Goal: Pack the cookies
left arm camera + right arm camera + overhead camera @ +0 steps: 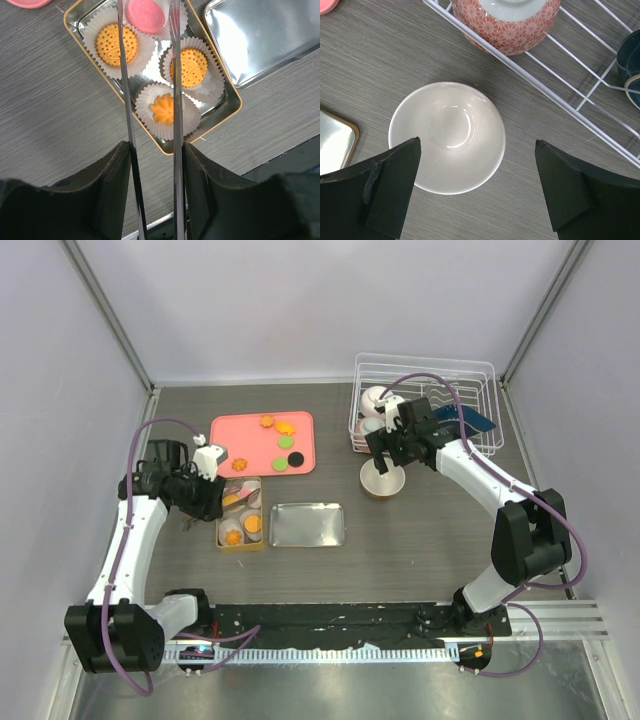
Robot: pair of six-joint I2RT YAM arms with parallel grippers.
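Observation:
A gold-rimmed tin point(241, 537) holds cookies in white paper cups. In the left wrist view they are two round orange cookies point(116, 44) point(189, 66), a pink one point(146, 15) and an orange flower one point(162, 108). My left gripper point(152, 150) is shut on metal tongs point(126, 100). The tongs' two arms are spread and reach over the tin point(227, 92) with nothing between them. More cookies lie on the pink tray point(255, 445): orange point(267, 421), green point(286, 443) and black point(296, 457). My right gripper point(477, 141) is open and empty above a white bowl point(447, 137).
The tin's silver lid point(308, 525) lies right of the tin. A white wire dish rack point(425, 400) at the back right holds a red patterned bowl point(507, 22) and a blue dish point(470, 422). The white bowl point(383, 481) stands in front of the rack.

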